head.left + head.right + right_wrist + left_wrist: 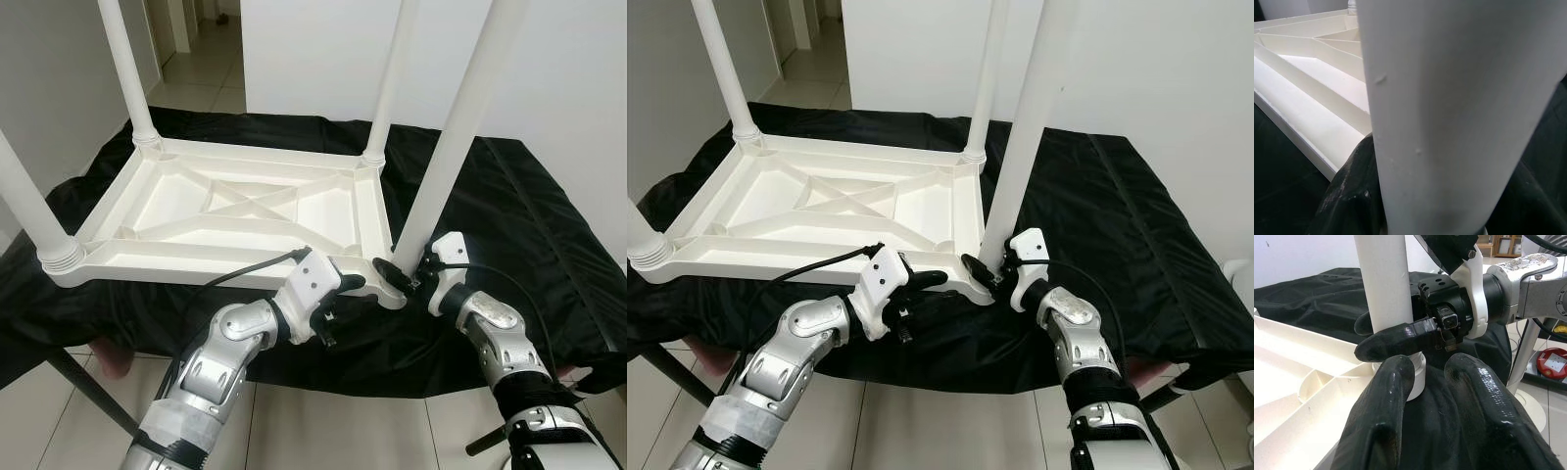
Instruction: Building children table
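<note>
A white children's table top [245, 206] lies upside down on a black cloth, with its legs pointing up. My right gripper [402, 274] is shut on the near right leg [451, 137] just above its base; one finger [1391, 345] wraps across the leg's front in the left wrist view. Close up, the leg [1449, 122] stands between the black fingers [1347, 205] in the right wrist view. My left gripper [343, 299] is open at the table's near right corner, just left of the leg's base, with only black cloth showing between its fingers [1396, 396].
The black cloth [519, 215] covers a low support and hangs over its front edge. Three other legs stand at the far left [127, 69], far right [392, 78] and near left [29, 211]. Tiled floor [343, 431] lies below me; white walls stand behind.
</note>
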